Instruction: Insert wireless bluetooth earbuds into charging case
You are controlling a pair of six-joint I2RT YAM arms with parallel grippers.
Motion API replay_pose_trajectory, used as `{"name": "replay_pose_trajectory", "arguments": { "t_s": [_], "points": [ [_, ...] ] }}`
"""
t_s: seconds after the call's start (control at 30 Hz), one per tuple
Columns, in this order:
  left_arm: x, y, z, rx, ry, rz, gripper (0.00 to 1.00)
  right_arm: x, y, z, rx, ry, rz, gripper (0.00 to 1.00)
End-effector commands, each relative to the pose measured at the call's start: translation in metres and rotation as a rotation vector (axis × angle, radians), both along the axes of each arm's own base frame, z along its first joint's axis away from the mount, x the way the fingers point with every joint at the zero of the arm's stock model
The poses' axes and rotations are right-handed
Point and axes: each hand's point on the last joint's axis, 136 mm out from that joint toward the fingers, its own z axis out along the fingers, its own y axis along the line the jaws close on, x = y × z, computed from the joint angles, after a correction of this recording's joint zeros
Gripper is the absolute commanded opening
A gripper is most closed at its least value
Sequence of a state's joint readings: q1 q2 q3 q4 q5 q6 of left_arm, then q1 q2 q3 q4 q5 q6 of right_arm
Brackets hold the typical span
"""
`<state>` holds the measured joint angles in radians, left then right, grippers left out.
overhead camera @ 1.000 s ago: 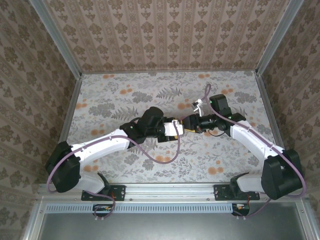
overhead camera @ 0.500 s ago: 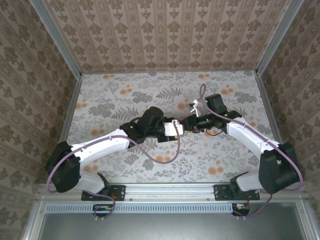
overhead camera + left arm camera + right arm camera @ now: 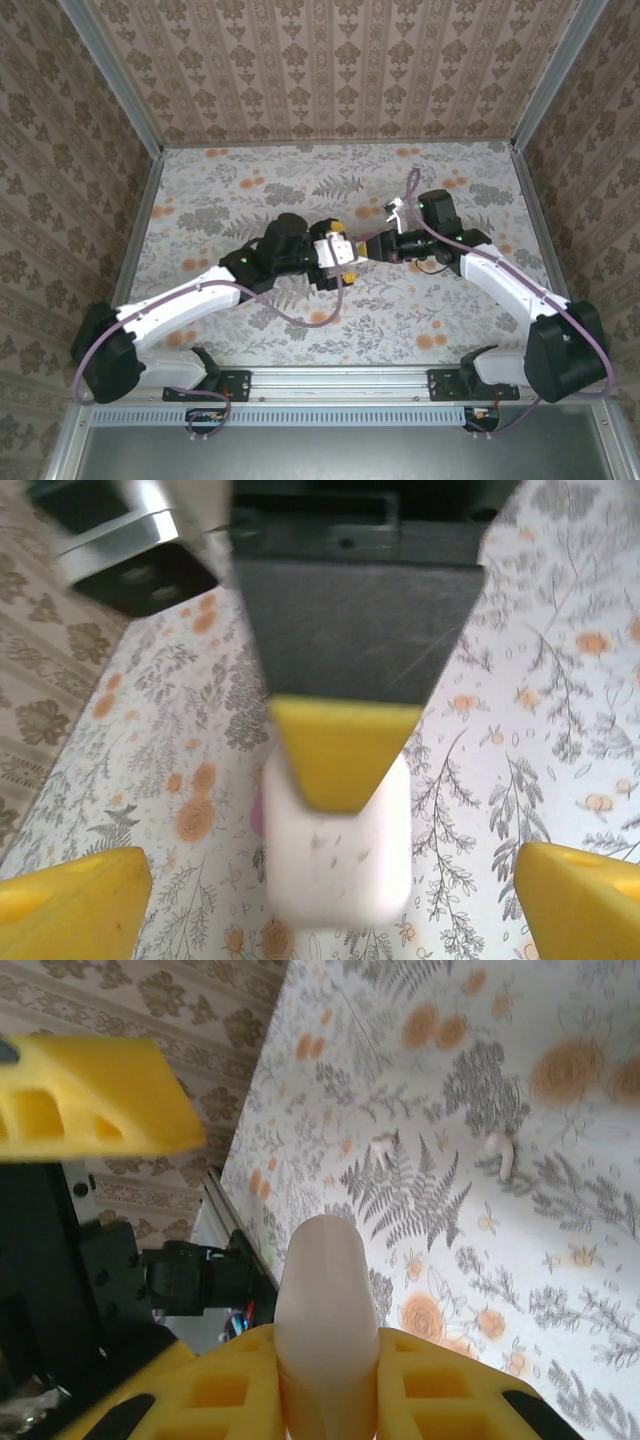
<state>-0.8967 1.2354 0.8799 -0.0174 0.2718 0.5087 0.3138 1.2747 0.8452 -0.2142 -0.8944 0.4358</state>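
My right gripper (image 3: 325,1365) is clenched on the white, rounded plastic charging case (image 3: 320,1270) and holds it above the flower-printed table (image 3: 560,1260). My left gripper (image 3: 325,910) is released. Its yellow fingertips (image 3: 70,900) stand wide on each side of the case and do not touch it.

I judge this to be the step of getting the case ready. Next I must go down for one of the two tiny pale earbuds (image 3: 385,1145) lying on the table beyond, and that calls for a fine pinch.

Whether the lid is open I cannot tell. The case is blurred in the left wrist view, and its lower end is hidden between my right fingers.
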Motion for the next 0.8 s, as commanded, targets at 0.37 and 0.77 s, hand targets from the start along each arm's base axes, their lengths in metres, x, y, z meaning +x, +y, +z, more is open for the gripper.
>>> {"name": "replay_pose_trajectory", "arguments": {
  "t_s": [0.37, 0.77],
  "points": [
    [-0.012, 0.040, 0.069, -0.542, 0.424, -0.094, 0.64, -0.017, -0.001, 0.085, 0.168, -0.633, 0.112, 0.23],
    [-0.017, 0.016, 0.087, -0.601, 0.476, -0.216, 0.64, -0.025, 0.003, 0.112, 0.223, -0.744, 0.134, 0.23]
  ]
}}
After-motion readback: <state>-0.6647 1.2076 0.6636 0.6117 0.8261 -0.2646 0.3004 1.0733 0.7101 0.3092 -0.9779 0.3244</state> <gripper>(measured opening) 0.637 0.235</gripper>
